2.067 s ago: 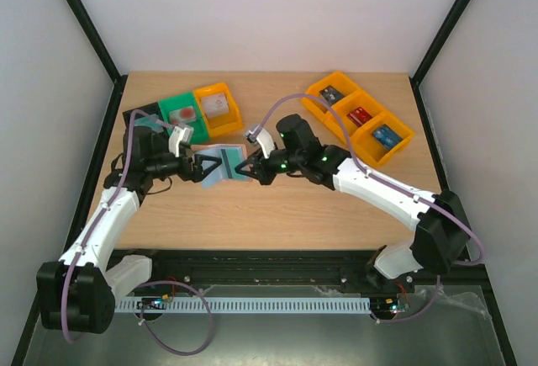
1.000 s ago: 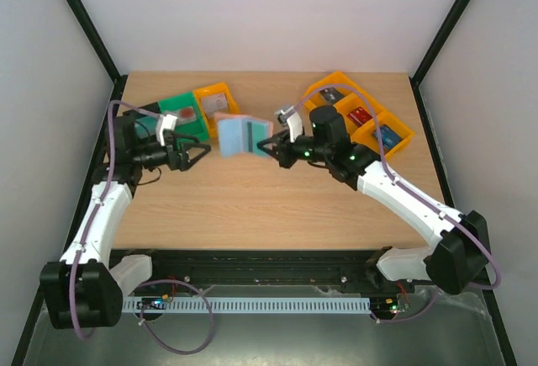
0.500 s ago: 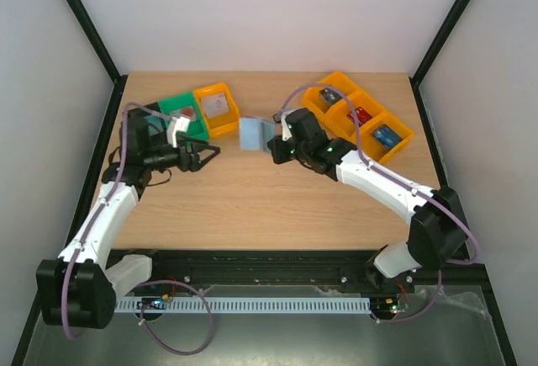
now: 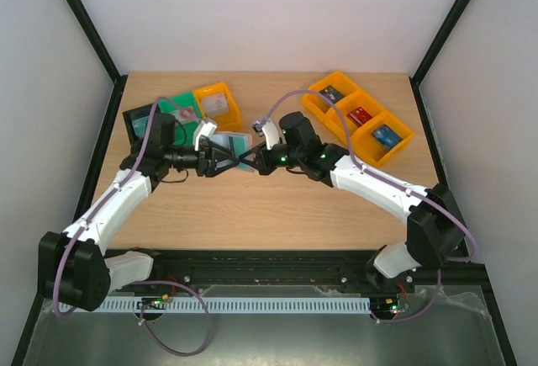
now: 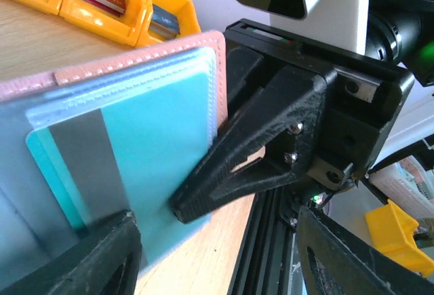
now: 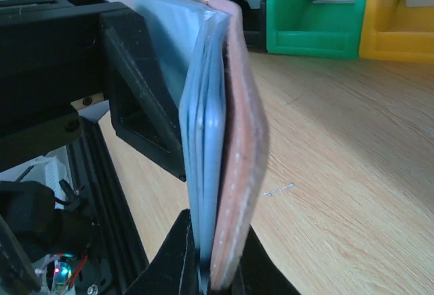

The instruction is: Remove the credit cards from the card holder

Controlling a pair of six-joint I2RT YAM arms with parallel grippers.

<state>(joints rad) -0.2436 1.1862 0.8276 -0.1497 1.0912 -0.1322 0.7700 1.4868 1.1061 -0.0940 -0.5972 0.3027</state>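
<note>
Desk (image 4: 277, 206) first: no change there. The orange bins (image 4: 370, 107) on the right and the green bin (image 4: 179, 101) on the left sit as they did half a sec ago. The arms are the news. The right arm (image 4: 378, 185) has shifted a little near desk ctr, bringing the card holder (image 4: 231, 142) w/ it. The left arm (image 4: 109, 206) has swung in to meet it, so the two wrists that were well apart are now nose to nose.

The holder is up on edge and open, blue inside facing the left wrist cam and tan outside facing away. It looks to be off the desk. The right pincer (image 6: 210, 268) is pinching it at one edge, one black finger pressed flat on the blue panel. A teal card (image 5: 146, 152) w/ a grey stripe is seated in the pocket, not yet pulled.

The left pincer (image 5: 217, 234) is spread wide. One finger is just at the holder's lower corner, the other is clear of it, and nothing is gripped.

My read: handover setup is done and extraction hasn't begun. Next up is closing the left pincer on the card's edge only, w/o catching the pocket.
</note>
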